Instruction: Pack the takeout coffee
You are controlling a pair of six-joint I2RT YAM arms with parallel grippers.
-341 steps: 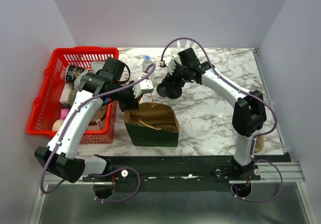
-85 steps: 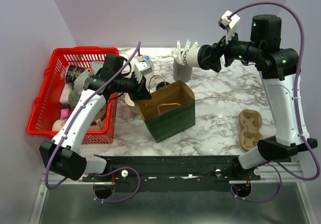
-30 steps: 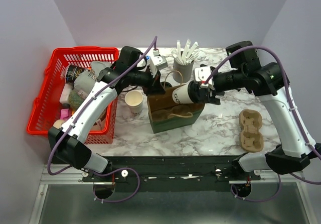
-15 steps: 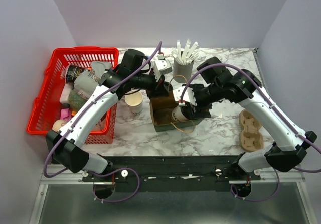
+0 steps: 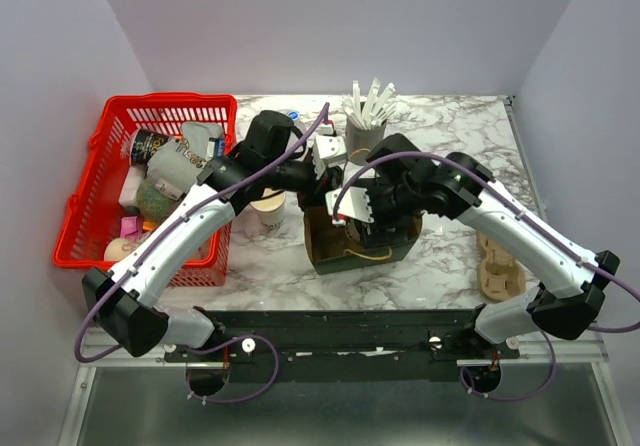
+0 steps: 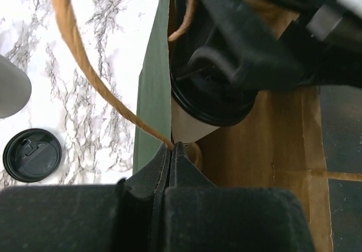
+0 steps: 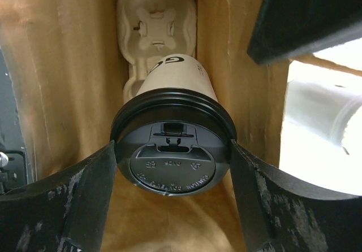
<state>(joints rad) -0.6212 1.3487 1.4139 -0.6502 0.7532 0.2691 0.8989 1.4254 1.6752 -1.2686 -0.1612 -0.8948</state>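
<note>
Takeout coffee (image 7: pixel 169 150) sits between the fingers of the right claw (image 7: pixel 172 170), which grips its black lid rim on both sides. It is inside the paper bag (image 7: pixel 54 65), over a pulp carrier (image 7: pixel 155 20) on the bag's floor. Left claw (image 6: pixel 171 153), pressed together, pinches the bag's rim. The cup is likely light, thin-walled and crushable, so the stiff lid rim looks the safest hold.
</note>
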